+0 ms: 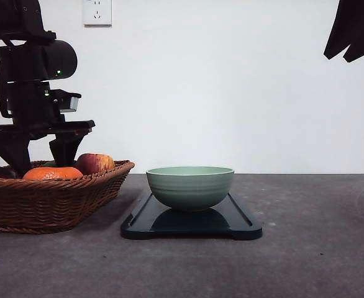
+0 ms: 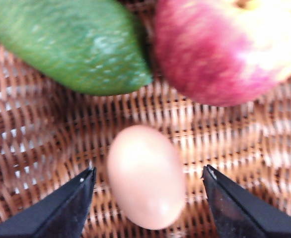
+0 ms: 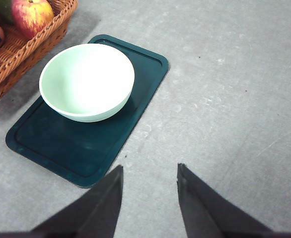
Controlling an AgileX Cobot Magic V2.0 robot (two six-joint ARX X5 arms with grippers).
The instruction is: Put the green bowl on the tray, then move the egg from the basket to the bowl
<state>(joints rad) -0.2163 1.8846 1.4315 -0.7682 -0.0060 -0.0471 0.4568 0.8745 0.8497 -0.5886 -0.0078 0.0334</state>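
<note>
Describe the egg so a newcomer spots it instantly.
Find the brown woven wicker basket on the table's left, under the left gripper. On its floor, between the open black fingers, lies the pale pinkish-tan egg: smooth, plain and smaller than the green fruit and red apple beside it.

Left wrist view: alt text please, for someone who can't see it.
Open left gripper straddles a pale egg lying on the woven floor of the basket, its dark jaws either side of the egg without touching it. Beyond the egg lie a green fruit and a red-and-yellow apple, both blurred by closeness.
</note>
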